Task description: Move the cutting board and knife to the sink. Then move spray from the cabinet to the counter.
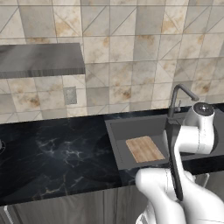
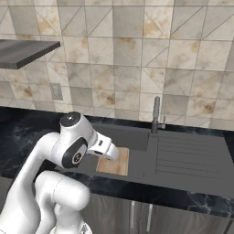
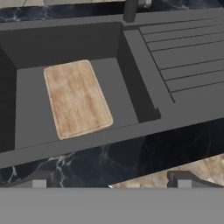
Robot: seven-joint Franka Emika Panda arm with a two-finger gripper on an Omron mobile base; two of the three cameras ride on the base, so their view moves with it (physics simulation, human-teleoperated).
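The light-brown cutting board (image 3: 76, 98) lies flat on the floor of the dark grey sink (image 3: 65, 43), toward its left half. It also shows as the cutting board (image 1: 144, 148) (image 2: 116, 164) in both base views, inside the sink (image 1: 131, 127) (image 2: 135, 137). My gripper (image 3: 111, 181) hovers above the sink's front rim, open, with nothing between its fingers. The black counter (image 1: 52, 153) runs left of the basin. The cabinet's grey shelf board (image 1: 39, 59) (image 2: 25, 50) hangs on the wall at upper left. The knife and spray are out of view.
A curved grey faucet (image 1: 177, 98) (image 2: 156, 114) stands behind the basin. A ribbed drainboard (image 3: 188, 57) (image 2: 192, 155) lies right of it. A wall outlet (image 1: 70, 95) sits under the shelf. Grey lower cabinet fronts (image 2: 146, 215) run below the counter edge.
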